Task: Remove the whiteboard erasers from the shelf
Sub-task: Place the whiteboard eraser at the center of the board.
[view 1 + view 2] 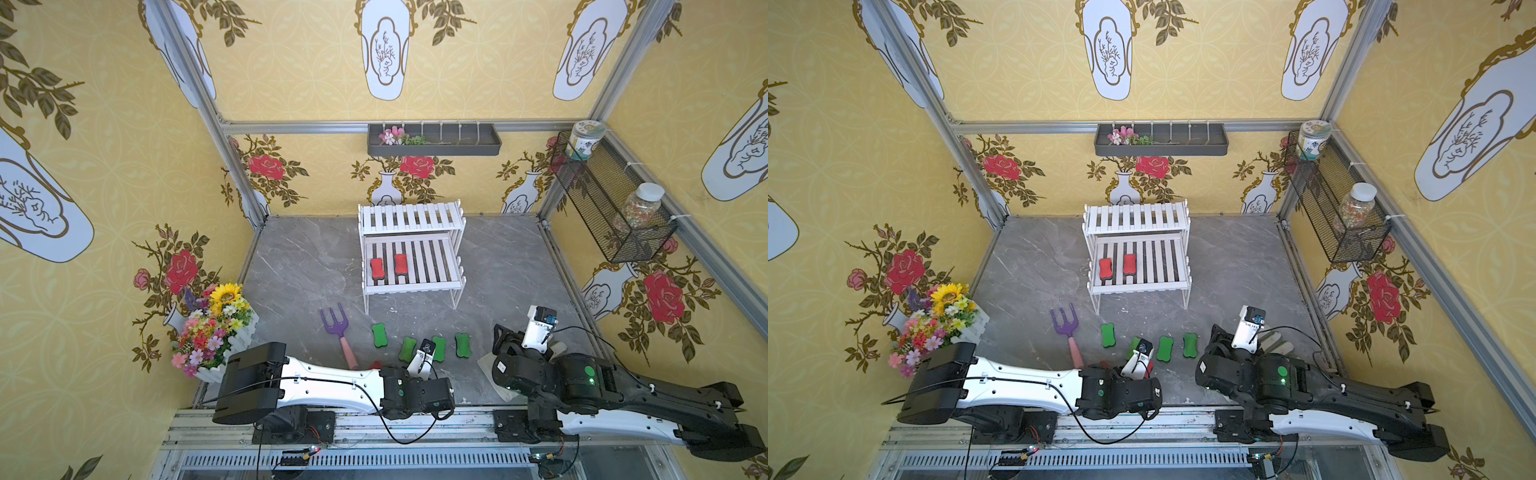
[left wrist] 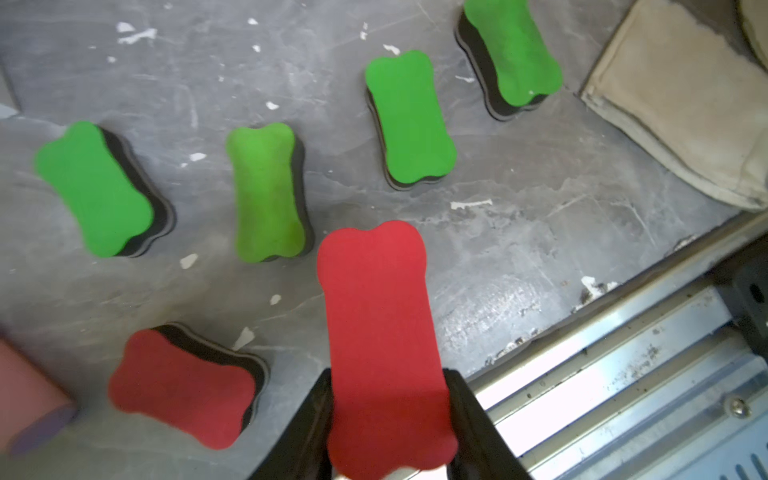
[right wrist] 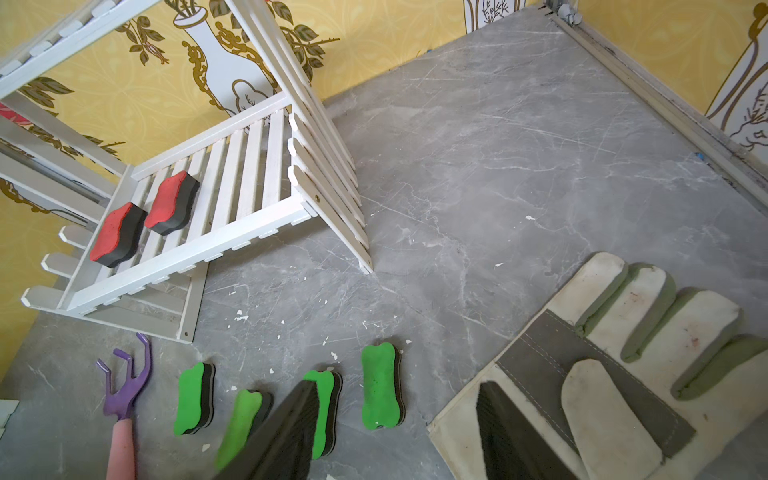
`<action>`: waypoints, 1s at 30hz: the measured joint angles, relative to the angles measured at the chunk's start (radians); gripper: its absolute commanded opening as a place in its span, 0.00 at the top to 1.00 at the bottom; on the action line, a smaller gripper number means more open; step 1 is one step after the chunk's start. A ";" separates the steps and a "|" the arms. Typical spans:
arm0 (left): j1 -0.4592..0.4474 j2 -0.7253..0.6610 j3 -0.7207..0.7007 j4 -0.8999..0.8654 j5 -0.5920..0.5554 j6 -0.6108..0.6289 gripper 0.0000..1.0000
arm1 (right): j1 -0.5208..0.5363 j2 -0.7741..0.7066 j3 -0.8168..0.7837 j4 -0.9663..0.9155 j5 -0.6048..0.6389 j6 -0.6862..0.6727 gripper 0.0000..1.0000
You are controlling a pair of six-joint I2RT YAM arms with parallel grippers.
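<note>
The white two-tier shelf (image 1: 453, 274) stands at the back middle of the grey floor. Two red erasers (image 1: 377, 268) (image 1: 401, 264) lie side by side on its lower tier, also in the right wrist view (image 3: 116, 235) (image 3: 172, 203). Several green erasers (image 1: 379, 336) lie in a row on the floor in front of the shelf. My left gripper (image 2: 388, 378) is shut on a red eraser (image 2: 374, 299), held just above the floor near the front edge. Another red eraser (image 2: 183, 388) lies on the floor beside it. My right gripper (image 3: 397, 392) is open and holds nothing, hovering beside the green row.
A purple garden fork (image 1: 334, 324) with a pink handle lies left of the green erasers. A work glove (image 3: 623, 374) lies flat at the front right. A flower pot (image 1: 212, 328) stands at the left. A wall tray (image 1: 434, 145) and a mesh basket (image 1: 611, 203) hang above.
</note>
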 measured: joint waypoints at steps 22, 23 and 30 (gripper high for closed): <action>0.051 0.084 -0.046 0.060 0.056 0.070 0.37 | 0.000 0.064 0.040 0.003 0.016 0.013 0.32; 0.051 0.066 -0.046 0.054 0.048 0.069 0.36 | 0.000 0.068 0.043 0.006 0.016 0.013 0.31; 0.052 -0.146 0.018 -0.006 -0.037 0.058 0.12 | 0.000 0.118 0.067 0.103 -0.010 -0.083 0.29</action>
